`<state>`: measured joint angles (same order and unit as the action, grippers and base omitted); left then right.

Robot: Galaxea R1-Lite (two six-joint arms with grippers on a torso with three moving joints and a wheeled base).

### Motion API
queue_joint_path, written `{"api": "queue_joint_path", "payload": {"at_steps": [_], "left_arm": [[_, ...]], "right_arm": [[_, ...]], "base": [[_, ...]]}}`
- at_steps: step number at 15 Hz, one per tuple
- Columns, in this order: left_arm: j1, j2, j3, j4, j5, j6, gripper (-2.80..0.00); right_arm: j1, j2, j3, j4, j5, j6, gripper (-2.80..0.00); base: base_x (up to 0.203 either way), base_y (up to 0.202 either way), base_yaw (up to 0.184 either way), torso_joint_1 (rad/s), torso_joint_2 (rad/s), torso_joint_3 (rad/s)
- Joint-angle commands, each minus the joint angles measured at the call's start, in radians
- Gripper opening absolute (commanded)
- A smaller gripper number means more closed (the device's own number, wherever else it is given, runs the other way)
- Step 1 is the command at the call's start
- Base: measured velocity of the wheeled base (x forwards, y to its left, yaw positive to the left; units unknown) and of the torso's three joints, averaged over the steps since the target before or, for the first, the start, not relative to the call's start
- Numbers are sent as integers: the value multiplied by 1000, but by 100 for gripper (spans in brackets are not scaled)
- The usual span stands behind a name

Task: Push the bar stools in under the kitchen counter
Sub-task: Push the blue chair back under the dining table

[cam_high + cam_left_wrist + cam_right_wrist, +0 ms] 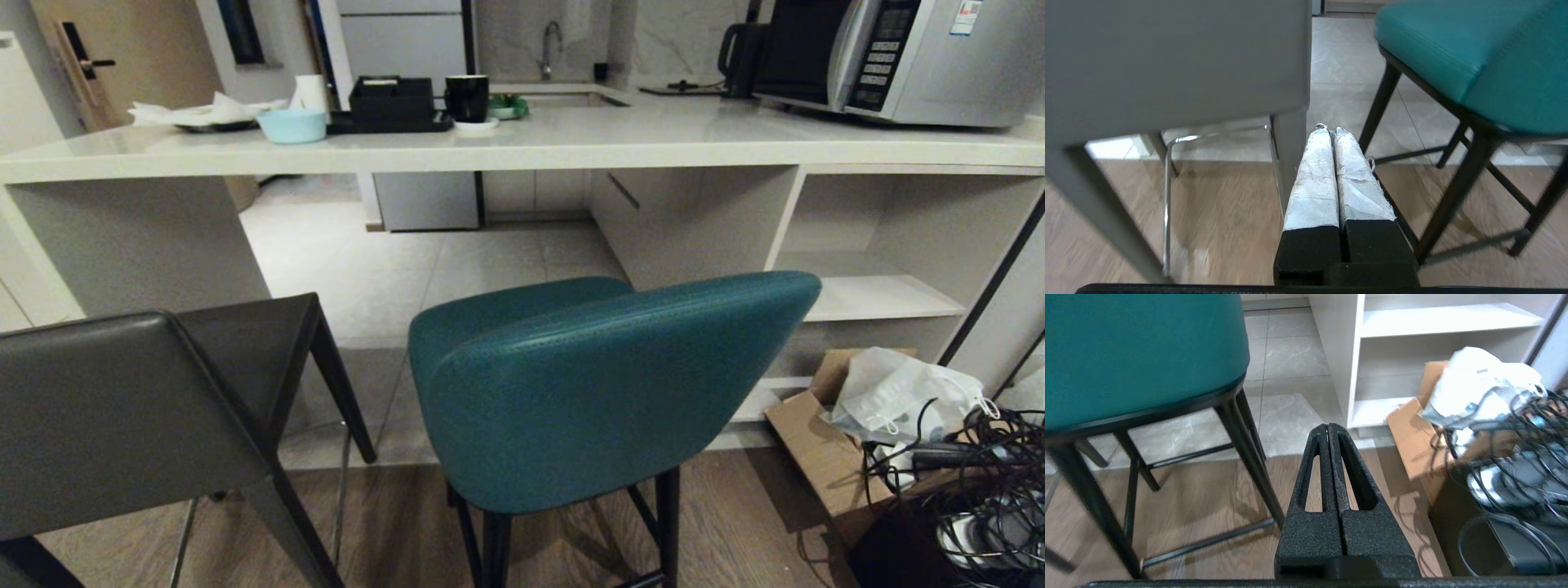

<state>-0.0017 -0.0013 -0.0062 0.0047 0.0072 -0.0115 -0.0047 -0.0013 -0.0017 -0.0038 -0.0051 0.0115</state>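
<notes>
Pale stone kitchen counter; boxy grey stool, rounded teal stool; both claws closed, empty.

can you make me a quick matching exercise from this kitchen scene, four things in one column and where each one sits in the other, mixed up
Things:
1. teal stool
2. dark grey stool
3. microwave
4. cardboard box

Places:
A. on the kitchen counter, at its right end
B. on the floor at the right, below the open shelves
C. in front of the counter's open knee space, near the middle of the head view
D. at the left of the head view, beside the other stool

Pairs: 1-C, 2-D, 3-A, 4-B
</notes>
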Motion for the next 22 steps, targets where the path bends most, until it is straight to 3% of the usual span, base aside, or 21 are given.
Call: {"api": "queue_joint_path", "payload": {"at_steps": [1,4,13,15,17,19,22], "left_arm": [[0,1,0,0,0,-1,-280],[0,1,0,0,0,-1,-280],[2,0,0,1,0,1,-280],[4,20,-67,6,0,-5,-280],[11,156,-155,1,-10,-36,-280],[17,374,-216,-76,-47,-65,-280],[-2,663,-255,-284,-86,-84,-280]], "right_arm": [[0,1,0,-1,0,1,-280],[0,1,0,-1,0,0,-280],[0,5,-3,11,1,-9,-280],[-1,68,-50,32,13,-22,-280],[-1,212,-155,33,47,27,-280],[-1,391,-227,-15,76,55,-280],[-1,727,-263,-256,91,67,-280]], "base": [[194,0,1,1,2,0],[177,0,1,2,5,3],[0,0,0,0,0,0],[0,0,0,0,0,0],[0,0,0,0,0,0],[0,0,0,0,0,0],[0,0,0,0,0,0]]}}
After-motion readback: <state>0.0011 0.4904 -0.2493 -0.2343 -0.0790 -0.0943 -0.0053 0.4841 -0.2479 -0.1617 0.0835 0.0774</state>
